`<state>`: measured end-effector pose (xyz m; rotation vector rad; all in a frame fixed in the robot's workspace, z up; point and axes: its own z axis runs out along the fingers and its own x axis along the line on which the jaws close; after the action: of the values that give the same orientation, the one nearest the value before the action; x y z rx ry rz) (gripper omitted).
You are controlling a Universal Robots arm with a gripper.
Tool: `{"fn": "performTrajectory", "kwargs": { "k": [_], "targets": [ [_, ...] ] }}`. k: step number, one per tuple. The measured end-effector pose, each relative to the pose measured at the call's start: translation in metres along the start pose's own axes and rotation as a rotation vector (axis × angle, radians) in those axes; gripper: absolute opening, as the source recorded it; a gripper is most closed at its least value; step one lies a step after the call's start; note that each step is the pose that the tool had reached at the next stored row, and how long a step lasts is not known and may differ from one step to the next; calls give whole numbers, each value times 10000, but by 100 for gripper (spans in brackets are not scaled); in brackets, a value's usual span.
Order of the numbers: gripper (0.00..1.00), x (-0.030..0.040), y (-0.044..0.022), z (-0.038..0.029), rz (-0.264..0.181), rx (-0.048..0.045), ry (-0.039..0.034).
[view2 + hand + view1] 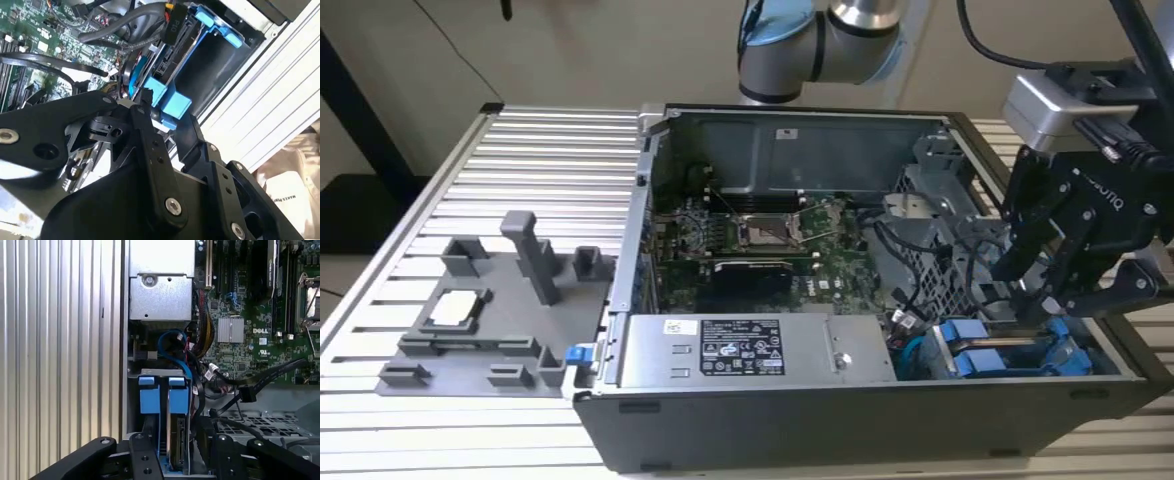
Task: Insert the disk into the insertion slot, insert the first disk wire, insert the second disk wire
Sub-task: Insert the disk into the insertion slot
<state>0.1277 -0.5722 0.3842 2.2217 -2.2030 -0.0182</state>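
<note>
The disk [178, 432], silver-edged in its blue carrier, stands on edge in the insertion slot [150, 372], a grey metal cage in the front corner of the open computer case at the exterior view's right. My black gripper [1047, 305] hangs over that cage. In both wrist views my gripper [167, 112] has one finger on each side of the disk's [170, 102] blue end, part open. A second blue carrier [149, 396] sits beside it. A blue wire [172, 342] and black cables [125, 30] lie loose just beyond the cage.
The silver power supply [720, 350] lies along the case front, the green motherboard [761, 240] behind it. A grey fixture [480, 310] with upright posts stands on the slatted aluminium table [547, 150] at the exterior view's left. The case wall [1107, 350] runs close past my gripper.
</note>
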Motion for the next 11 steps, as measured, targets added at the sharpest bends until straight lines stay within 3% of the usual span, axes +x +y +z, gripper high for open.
{"fn": "performTrajectory", "kwargs": {
  "k": [4, 6, 8, 10, 11],
  "targets": [
    [47, 0, 7, 0, -4, 728, -152],
    [47, 0, 10, -1, -3, 1042, -313],
    [47, 0, 12, -1, 4, 1237, -620],
    [47, 0, 10, 0, -3, 1280, -961],
    [47, 0, 5, 0, -36, 1280, -1023]
  ]
}}
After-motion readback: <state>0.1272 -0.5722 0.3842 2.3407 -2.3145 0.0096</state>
